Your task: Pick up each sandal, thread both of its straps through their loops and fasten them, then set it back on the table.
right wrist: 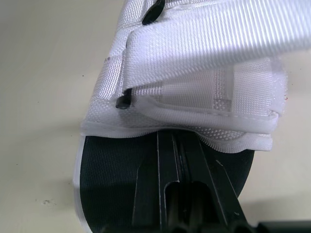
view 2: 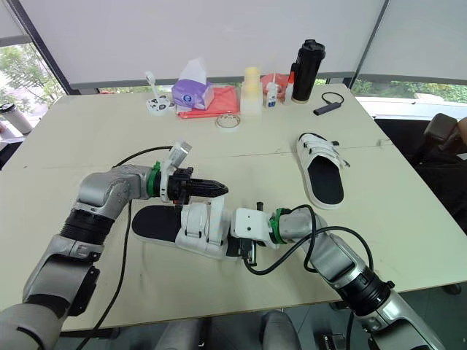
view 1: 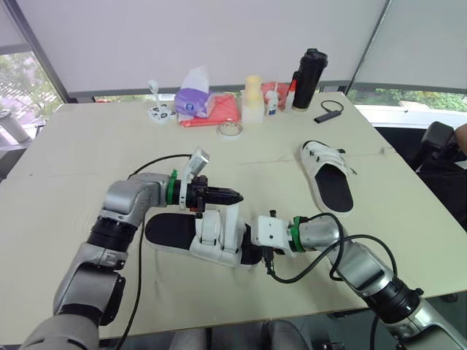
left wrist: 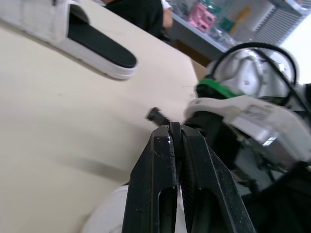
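Two sandals (view 1: 164, 232) (view 1: 328, 179), one black flask (view 1: 307, 79), one tape roll (view 1: 230, 130), one tissue pack (view 1: 194, 98).

Office meeting room, by the look of it.
A big pale table (view 1: 73, 146) under roller blinds (view 1: 219, 36) and windows (view 1: 18, 80), a black chair (view 1: 439, 138) alongside, tissues (view 1: 194, 100) and a flask (view 1: 307, 77) on top.

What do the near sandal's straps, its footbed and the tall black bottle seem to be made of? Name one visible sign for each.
The straps are white woven webbing, likely nylon: matte, with ribbed weave lines. The footbed is black with a fine mesh-like texture, probably fabric over foam. The tall black bottle is smooth, slightly glossy: plastic or coated metal, cannot tell.
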